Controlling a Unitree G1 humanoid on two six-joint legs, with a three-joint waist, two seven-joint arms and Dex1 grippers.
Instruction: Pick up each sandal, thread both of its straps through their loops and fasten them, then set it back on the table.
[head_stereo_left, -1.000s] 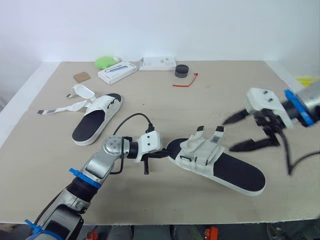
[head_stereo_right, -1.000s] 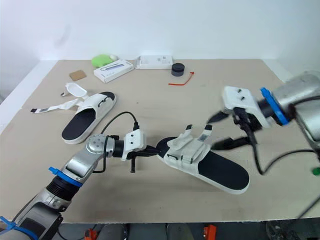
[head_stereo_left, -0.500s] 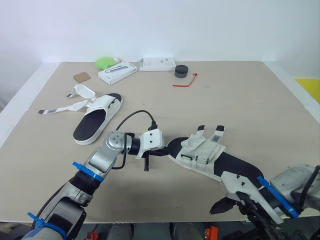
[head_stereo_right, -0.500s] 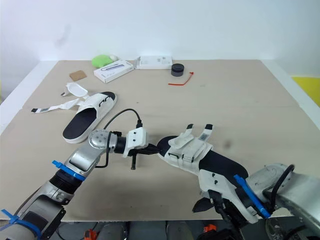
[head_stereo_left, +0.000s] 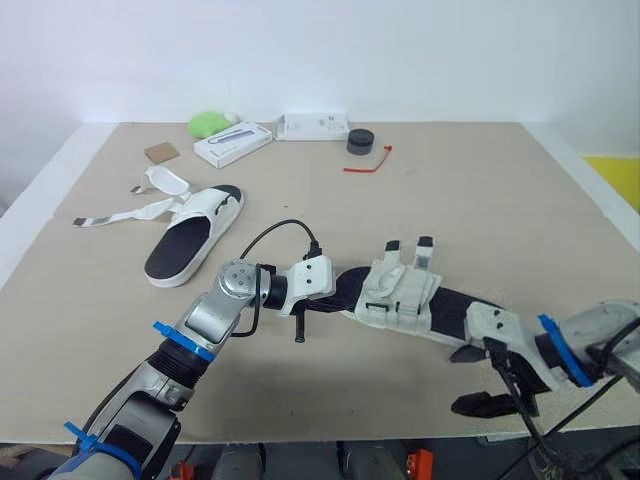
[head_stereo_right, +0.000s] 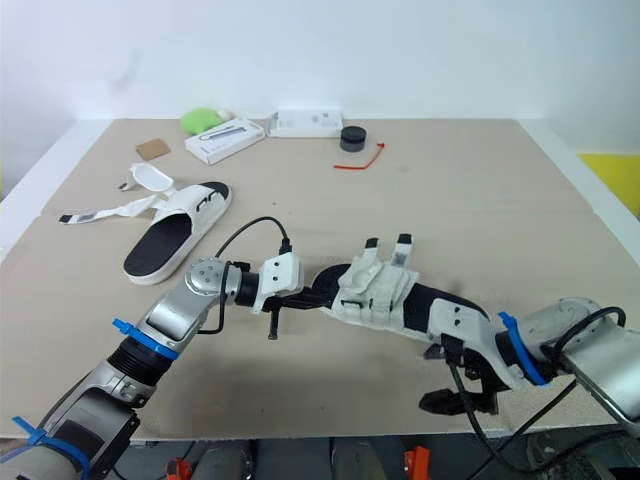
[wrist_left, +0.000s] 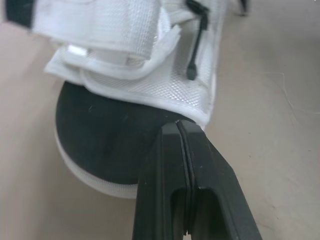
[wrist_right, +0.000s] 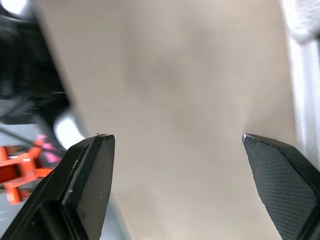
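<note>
The near sandal (head_stereo_left: 402, 297), white-strapped with a black insole, lies at the table's front centre, both straps folded over its upper. My left gripper (head_stereo_left: 336, 301) is shut on its toe end; in the left wrist view the fingers (wrist_left: 172, 165) press together at the edge of the white upper (wrist_left: 150, 80). My right gripper (head_stereo_left: 481, 379) stands open at the heel end by the front edge, with nothing between its fingers (wrist_right: 86, 172). The second sandal (head_stereo_left: 190, 240) lies at the left, its straps (head_stereo_left: 118, 214) loose and spread on the table.
Along the back edge are a green object (head_stereo_left: 208, 124), two white boxes (head_stereo_left: 232, 143) (head_stereo_left: 313, 126), a black round item (head_stereo_left: 360, 140), a red tie (head_stereo_left: 368, 163) and a brown card (head_stereo_left: 163, 153). The table's front edge (head_stereo_left: 330, 435) runs just below my right gripper.
My right arm swung from the sandal's right side down past the front edge and now sits by its heel. The near sandal has turned slightly in the left gripper.
</note>
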